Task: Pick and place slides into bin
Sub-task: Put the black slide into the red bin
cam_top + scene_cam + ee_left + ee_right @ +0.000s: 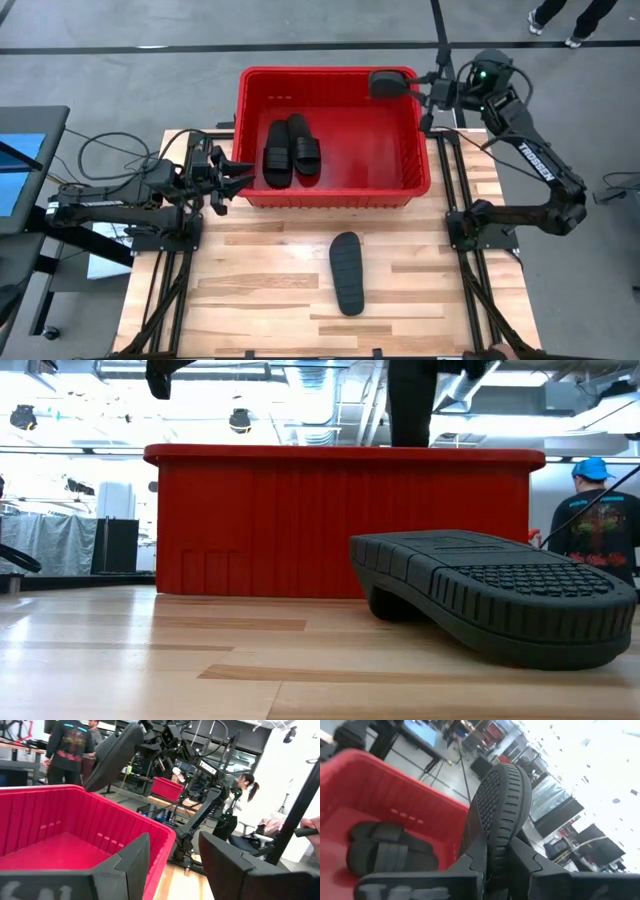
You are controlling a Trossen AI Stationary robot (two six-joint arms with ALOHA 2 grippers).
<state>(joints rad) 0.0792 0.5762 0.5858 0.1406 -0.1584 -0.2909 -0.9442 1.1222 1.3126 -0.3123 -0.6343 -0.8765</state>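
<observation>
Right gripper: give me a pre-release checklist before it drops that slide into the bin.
1. Grip: right gripper is shut on the held slide: ok.
2. Position: in the high view the held slide sits over the far right corner of the bin, about at the rim; whether it clears the wall: cannot tell.
3. Landing spot: the two slides already inside lie on the bin's left side, the right floor is bare: ok.
4. Left gripper is open, beside the bin's left wall, outside it: ok.
5. Last slide lies sole up on the table, untouched: ok.
</observation>
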